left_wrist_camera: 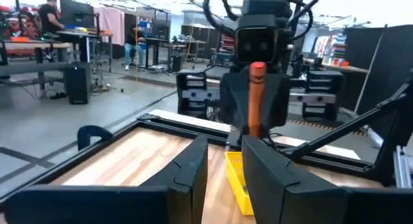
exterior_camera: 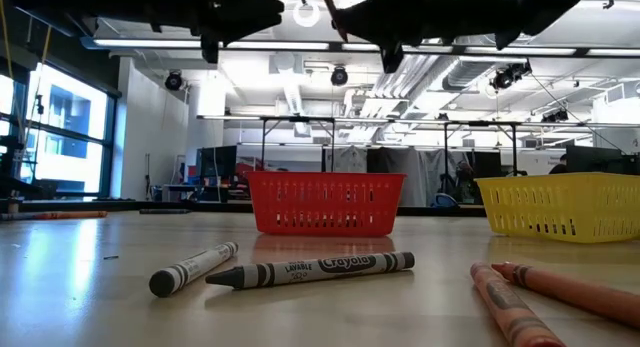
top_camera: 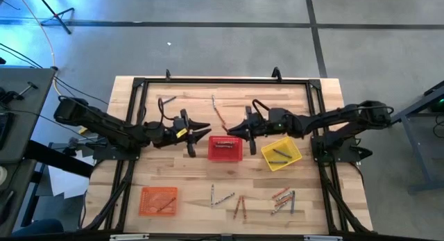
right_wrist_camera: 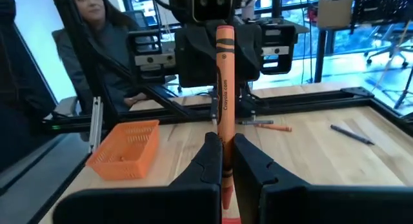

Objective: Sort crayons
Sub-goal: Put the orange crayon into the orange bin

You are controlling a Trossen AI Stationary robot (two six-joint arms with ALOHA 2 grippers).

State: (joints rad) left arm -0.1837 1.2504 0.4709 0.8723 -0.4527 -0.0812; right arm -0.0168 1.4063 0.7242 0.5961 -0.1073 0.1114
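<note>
My right gripper (right_wrist_camera: 223,161) jaws pinch an orange crayon (right_wrist_camera: 224,88) upright over the red basket (top_camera: 225,148); left gripper (left_wrist_camera: 222,162) parted, empty; risk: thin grip, crayon slips, misses the orange basket (top_camera: 159,200).

orange crayon (right_wrist_camera: 224,88) upright, others (top_camera: 281,199) apparently scattered flat

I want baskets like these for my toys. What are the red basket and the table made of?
The red basket looks like thin moulded plastic, slightly glossy: its walls are a fine open mesh under a solid rim. The table looks like pale wood with a smooth finish: long grain stripes and plank seams show.
</note>
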